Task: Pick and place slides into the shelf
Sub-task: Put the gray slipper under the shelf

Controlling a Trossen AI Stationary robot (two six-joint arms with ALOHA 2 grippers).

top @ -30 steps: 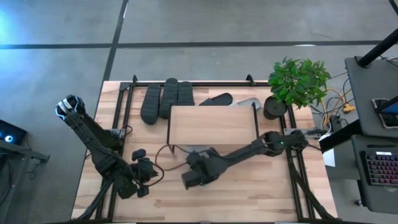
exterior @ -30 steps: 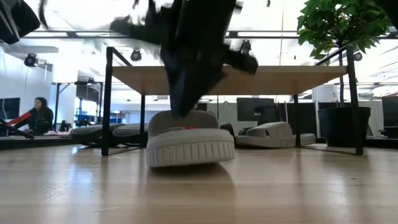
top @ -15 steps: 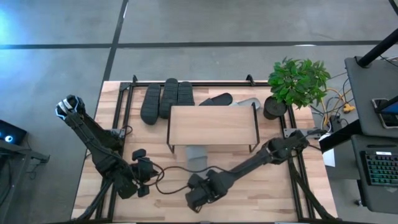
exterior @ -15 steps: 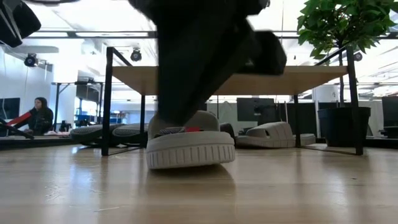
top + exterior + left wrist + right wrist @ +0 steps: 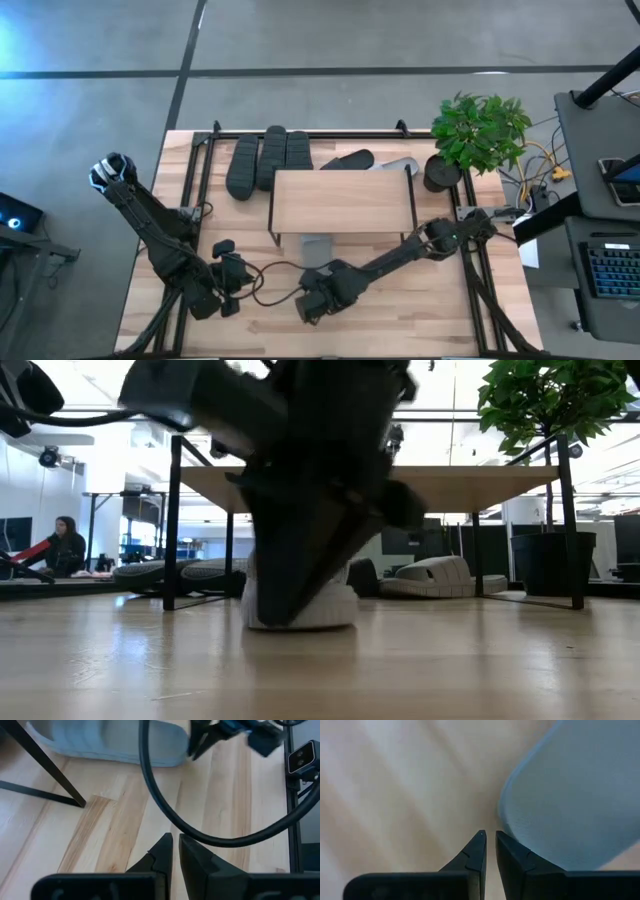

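A light grey slide (image 5: 318, 247) lies flat on its sole on the table. Its far part is under the front edge of the shelf (image 5: 343, 203), and its near end sticks out. My right gripper (image 5: 285, 618) is shut and points steeply down just in front of that near end (image 5: 560, 805). In the low view the gripper hides much of the slide (image 5: 325, 605). My left gripper (image 5: 175, 842) is shut on nothing and hovers over the near-left part of the table (image 5: 228, 278). My right gripper stands with its shut fingertips (image 5: 507, 845) right beside the rim of the slide's near end (image 5: 502, 820), coming from above and slanting toward the far side. I cannot tell whether they touch the rim.
Three dark slides (image 5: 265, 160) lie behind the shelf at the far left. Another dark slide (image 5: 348, 160) and a light grey one (image 5: 400, 165) lie behind the shelf's middle. A potted plant (image 5: 478, 135) stands at the far right. A black cable (image 5: 272, 270) loops between the arms. Bare wood lies along the near edge.
My right gripper pulled back from the shelf toward the table's near edge. It then sank and came a little way back toward the slide's near end, tipping to point more steeply down. It stayed shut. The light grey slide stays at the shelf's front edge.
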